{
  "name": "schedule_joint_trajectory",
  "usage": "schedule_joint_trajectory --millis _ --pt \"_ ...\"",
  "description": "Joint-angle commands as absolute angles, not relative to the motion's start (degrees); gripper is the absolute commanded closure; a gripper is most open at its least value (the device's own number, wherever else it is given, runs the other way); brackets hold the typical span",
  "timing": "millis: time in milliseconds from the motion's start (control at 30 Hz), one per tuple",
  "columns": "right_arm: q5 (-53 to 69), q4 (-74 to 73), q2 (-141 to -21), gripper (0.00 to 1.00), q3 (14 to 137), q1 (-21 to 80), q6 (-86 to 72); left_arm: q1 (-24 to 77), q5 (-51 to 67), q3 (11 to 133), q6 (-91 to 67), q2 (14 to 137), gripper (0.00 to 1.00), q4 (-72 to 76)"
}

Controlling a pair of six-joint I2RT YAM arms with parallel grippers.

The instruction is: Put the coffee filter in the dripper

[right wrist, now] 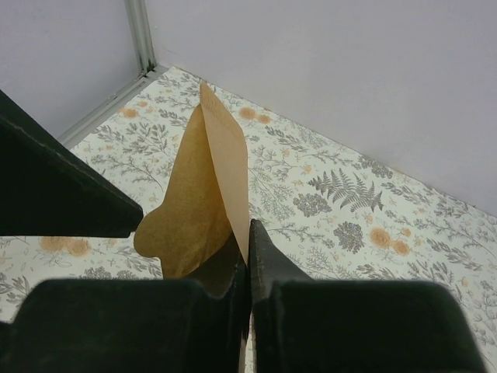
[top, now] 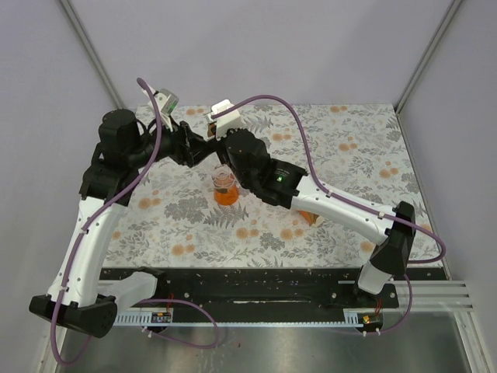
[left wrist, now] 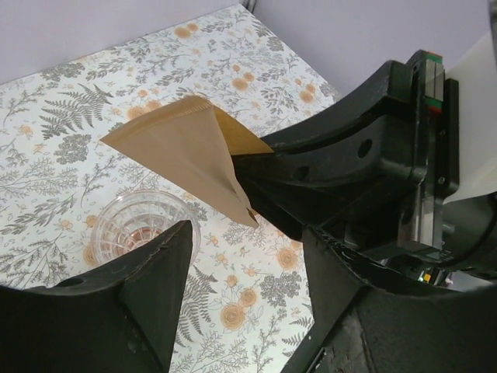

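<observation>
We see our right pincer (right wrist: pixel 248 242) clamped on the coffee filter (right wrist: pixel 203 194), aloft near the dripper (left wrist: pixel 136 224); our left pincer (left wrist: pixel 247 245) gapes wide, gripping nothing.

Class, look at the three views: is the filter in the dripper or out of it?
Out. The right claw pinches the filter in the air, and the dripper has no paper in its funnel.

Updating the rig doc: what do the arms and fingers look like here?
Both the left arm and right arm have white tubular links with bulky black joint housings and black bases. A purple cable loops loosely along each. The fingers are matte black, wedge-shaped. A small green light glows on the right arm.
</observation>
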State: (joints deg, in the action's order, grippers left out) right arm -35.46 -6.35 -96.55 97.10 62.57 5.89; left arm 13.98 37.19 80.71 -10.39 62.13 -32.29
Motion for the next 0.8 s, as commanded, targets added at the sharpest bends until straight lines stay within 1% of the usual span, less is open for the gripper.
schedule_joint_trajectory --millis 0,67,200,333,467,767 --pt "-35.69 -5.71 -97.03 1.0 100.02 62.93 3.61 14.06 32.71 80.51 -13.18 62.66 0.39 -27.07" --pt "-35.42 -5.71 -96.94 1.0 100.11 62.93 3.43 14.06 29.81 80.42 -13.88 63.28 0.43 -26.46" --pt "-35.59 -5.71 -97.12 1.0 100.28 63.02 2.9 14.24 27.34 80.68 -15.29 64.51 0.53 -25.23" --pt "-38.49 -6.06 -98.78 1.0 101.77 63.46 3.95 15.29 25.75 80.33 -15.38 64.78 0.53 -25.14" --pt "-42.09 -7.38 -102.03 1.0 105.11 63.55 5.79 15.29 25.23 79.89 -15.21 64.08 0.5 -25.14" --pt "-42.63 -7.65 -104.85 1.0 107.84 63.72 5.98 15.21 21.1 79.28 -15.64 64.77 0.46 -24.26"
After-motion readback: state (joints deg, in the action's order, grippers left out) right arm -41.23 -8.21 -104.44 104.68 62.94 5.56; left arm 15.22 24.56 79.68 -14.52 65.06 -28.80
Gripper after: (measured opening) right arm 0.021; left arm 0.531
